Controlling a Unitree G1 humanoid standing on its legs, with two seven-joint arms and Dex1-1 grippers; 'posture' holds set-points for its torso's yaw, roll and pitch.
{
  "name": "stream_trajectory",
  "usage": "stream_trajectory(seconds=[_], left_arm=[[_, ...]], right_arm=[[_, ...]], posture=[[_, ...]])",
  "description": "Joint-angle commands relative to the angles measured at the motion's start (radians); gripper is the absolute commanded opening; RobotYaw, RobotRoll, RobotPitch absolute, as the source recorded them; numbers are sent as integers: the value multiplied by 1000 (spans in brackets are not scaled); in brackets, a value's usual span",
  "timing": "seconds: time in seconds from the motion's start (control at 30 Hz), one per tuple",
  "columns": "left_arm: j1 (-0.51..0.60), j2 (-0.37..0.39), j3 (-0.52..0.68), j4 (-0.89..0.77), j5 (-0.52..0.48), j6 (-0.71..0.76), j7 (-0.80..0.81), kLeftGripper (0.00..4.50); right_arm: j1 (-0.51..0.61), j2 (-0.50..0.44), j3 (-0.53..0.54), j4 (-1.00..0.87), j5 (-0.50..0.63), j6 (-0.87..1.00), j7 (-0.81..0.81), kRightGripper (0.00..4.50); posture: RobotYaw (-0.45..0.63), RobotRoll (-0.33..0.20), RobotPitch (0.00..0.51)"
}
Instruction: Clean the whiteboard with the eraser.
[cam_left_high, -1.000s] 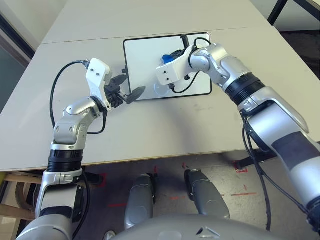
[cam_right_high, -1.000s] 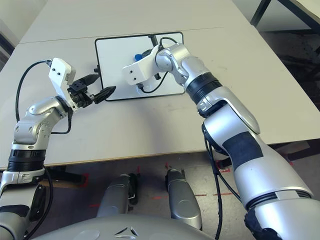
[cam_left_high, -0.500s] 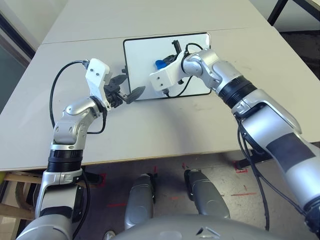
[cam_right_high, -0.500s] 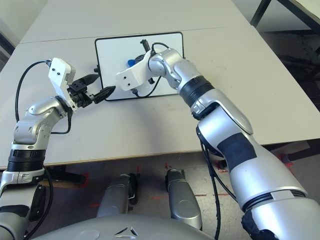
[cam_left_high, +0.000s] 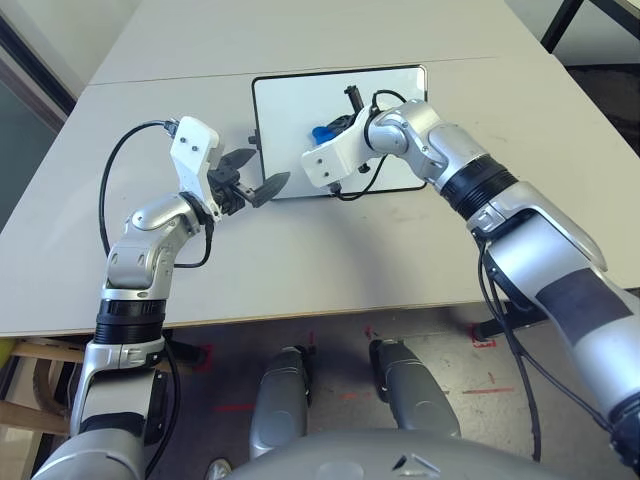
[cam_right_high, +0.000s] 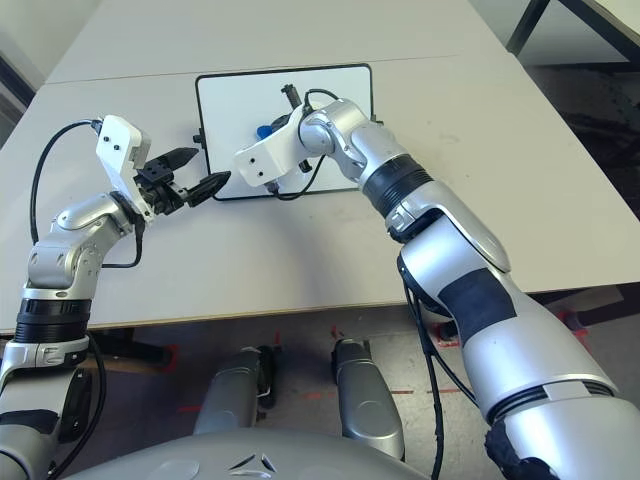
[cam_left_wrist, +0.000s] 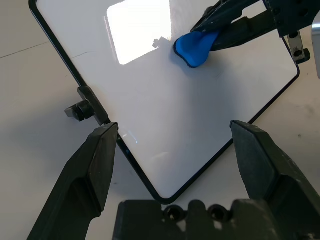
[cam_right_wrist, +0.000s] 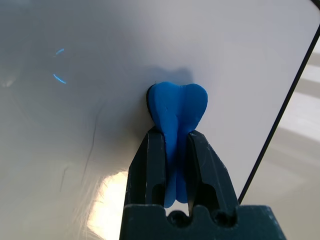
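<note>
One blue waisted eraser (cam_right_wrist: 177, 107), pinched in right hand (cam_right_wrist: 176, 150), on glossy whiteboard (cam_left_wrist: 150, 100)

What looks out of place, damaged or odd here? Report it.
Nothing stands out. The right gripper is shut on the small bright blue eraser, pressing it flat on the black-framed white whiteboard, which lies square on the grey table. The left gripper is open at the board's near-left corner.

Looks like lab or test room. Beyond my left pincer (cam_left_high: 252, 176), two plain pale grey tabletops (cam_left_high: 300, 30) butted together; below it, grey floor with red tape marks (cam_left_high: 490, 385); black metal frame legs (cam_left_high: 560, 20) past my right pincer.
</note>
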Motion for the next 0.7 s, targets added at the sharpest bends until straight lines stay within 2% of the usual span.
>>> stream_trajectory(seconds=[0.03, 0.53, 0.7], left_arm=[[-1, 4, -8, 4, 11, -7, -8, 4500], [-15, 3, -13, 10, 12, -3, -11, 4500], [-22, 3, -14, 19, 14, -5, -15, 4500]], right_arm=[[-7, -23, -2, 32, 1, 19, 10, 365], [-35, -102, -4, 119, 10, -15, -20, 365], [-27, -128, -20, 66, 31, 2, 25, 365]], posture=[[-110, 0, 162], [-121, 0, 165], [-124, 0, 166]])
